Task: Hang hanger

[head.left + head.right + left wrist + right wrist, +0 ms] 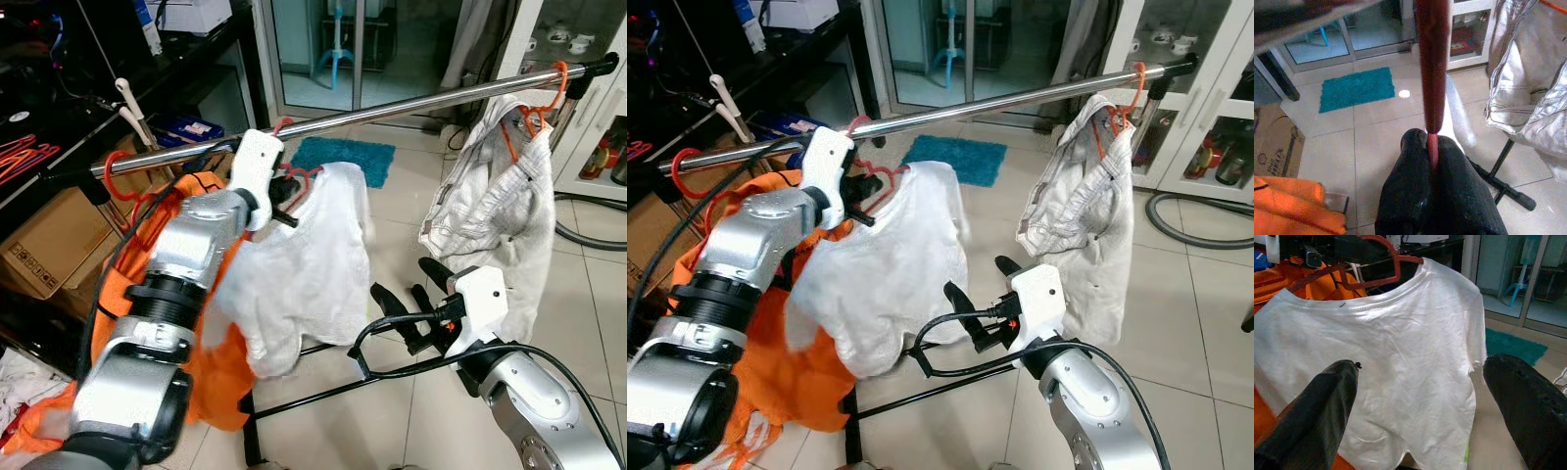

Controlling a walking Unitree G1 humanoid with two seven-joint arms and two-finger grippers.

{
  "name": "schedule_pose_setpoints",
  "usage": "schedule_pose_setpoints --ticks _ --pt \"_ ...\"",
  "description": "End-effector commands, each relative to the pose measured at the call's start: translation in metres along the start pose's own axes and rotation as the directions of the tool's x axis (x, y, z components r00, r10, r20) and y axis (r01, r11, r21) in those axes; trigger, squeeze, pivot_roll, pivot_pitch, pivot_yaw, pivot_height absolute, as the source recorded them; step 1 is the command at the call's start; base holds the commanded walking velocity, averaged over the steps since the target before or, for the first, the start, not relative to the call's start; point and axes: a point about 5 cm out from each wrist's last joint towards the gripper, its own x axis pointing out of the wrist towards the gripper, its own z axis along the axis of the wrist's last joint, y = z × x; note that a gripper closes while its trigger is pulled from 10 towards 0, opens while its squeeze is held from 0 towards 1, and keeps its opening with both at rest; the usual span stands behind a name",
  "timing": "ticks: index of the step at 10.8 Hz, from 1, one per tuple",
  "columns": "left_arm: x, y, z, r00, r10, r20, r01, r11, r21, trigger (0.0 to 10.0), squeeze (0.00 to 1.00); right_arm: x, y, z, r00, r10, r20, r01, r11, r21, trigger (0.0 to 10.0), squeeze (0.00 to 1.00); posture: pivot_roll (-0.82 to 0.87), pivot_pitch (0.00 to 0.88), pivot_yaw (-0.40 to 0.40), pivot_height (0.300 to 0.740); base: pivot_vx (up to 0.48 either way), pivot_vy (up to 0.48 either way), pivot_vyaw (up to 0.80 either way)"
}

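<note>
Holding the red hanger (1432, 68), my left gripper (1433, 147) has its fingers clamped together on the hanger's wire. I see it in the upper centre-left of the head frame, just below the steel rail (411, 103). A white shirt (304, 274) hangs from the hanger. My right gripper (1420, 396) sits lower centre, fingers spread wide and holding nothing, pointed at the shirt. An orange garment (211, 372) hangs at left, a grey garment (490, 215) at right.
</note>
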Motion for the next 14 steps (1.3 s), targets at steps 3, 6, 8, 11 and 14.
schedule_pose_setpoints --ticks 3,6,8,11,14 --pt "-0.005 0.011 -0.008 1.000 0.004 -0.010 -0.004 1.000 0.027 0.0 0.00 0.001 0.002 0.000 1.000 0.016 0.002 -0.016 1.000 -0.009 10.0 0.00 -0.09 0.010 0.116 0.740 0.000 0.000 0.00" --pt "-0.008 0.013 0.004 0.995 -0.062 0.072 0.058 0.997 0.050 0.0 0.00 0.004 0.002 0.001 1.000 0.018 0.003 -0.018 1.000 -0.018 10.0 0.00 -0.07 0.029 0.110 0.740 0.000 0.000 0.00" --pt "-0.009 0.013 0.007 0.990 -0.114 0.086 0.109 0.992 0.059 0.0 0.00 0.006 0.003 0.003 1.000 0.017 0.011 -0.017 1.000 -0.021 10.0 0.00 -0.07 0.035 0.112 0.740 0.000 0.000 0.00" --pt "-0.013 0.018 0.010 0.981 -0.159 0.108 0.152 0.986 0.065 0.0 0.00 0.007 0.002 0.003 1.000 0.016 0.016 -0.015 1.000 -0.023 10.0 0.00 -0.06 0.037 0.114 0.740 0.000 0.000 0.00" --pt "-0.016 0.016 0.015 0.961 -0.230 0.153 0.221 0.973 0.074 0.0 0.00 0.008 0.003 0.003 1.000 0.017 0.019 -0.016 1.000 -0.024 10.0 0.00 -0.06 0.037 0.116 0.740 0.000 0.000 0.00"
